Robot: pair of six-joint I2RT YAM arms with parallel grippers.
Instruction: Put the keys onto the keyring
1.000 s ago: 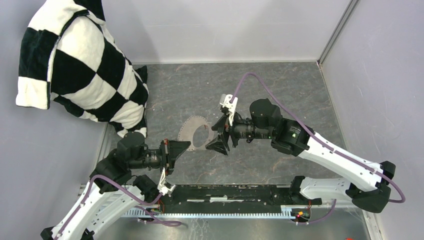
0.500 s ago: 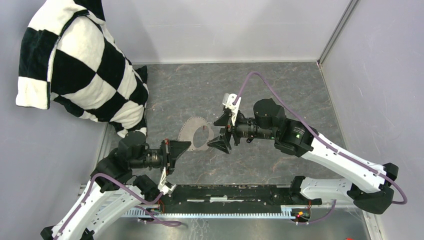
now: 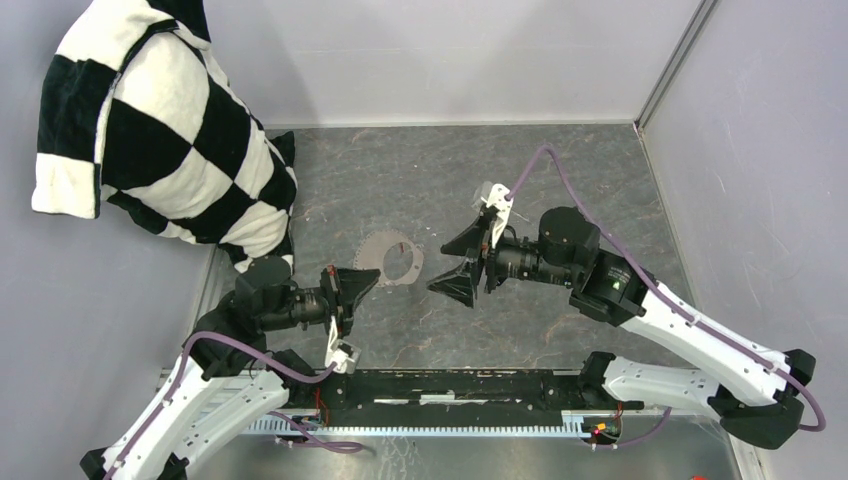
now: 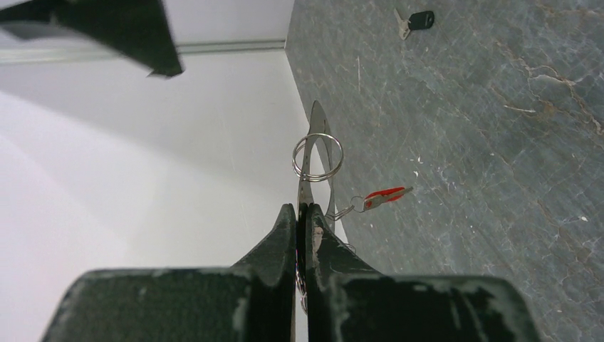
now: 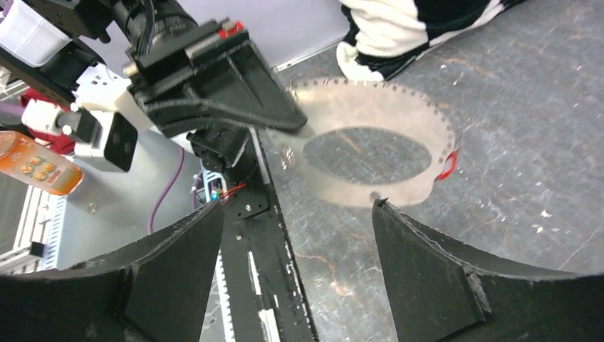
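L gripper (image 4: 299, 214) sat nearest the arm bases, fingers pressed together and clamped on the edge of the keyring (image 5: 388, 107) — a flat, translucent oval loop w/ small holes all along its rim. In the L wrist view the loop showed edge-on, a thin blade rising out of the shut fingers. A small silver split ring (image 4: 318, 157) sat on that edge just past the fingertips. The red key (image 4: 384, 194) was at the loop's rim on the side away from the L gripper, joined by a tiny wire ring. Couldn't tell whether it touched the table (image 3: 400, 170).

Next out, to the right, the R gripper (image 3: 438, 268) faced the loop w/ fingers spread wide and nothing btwn them. Its tips were just beside the rim, opposite the L gripper. Contact or a small gap — not clear from any view.

The black key (image 4: 417, 20) lay flat on the grey stone-look table, well apart from the loop and both grippers.

Farthest, at the back left, a black-and-white checked cushion (image 3: 150, 130) leaned against the wall, its lower corner reaching the table's left edge.
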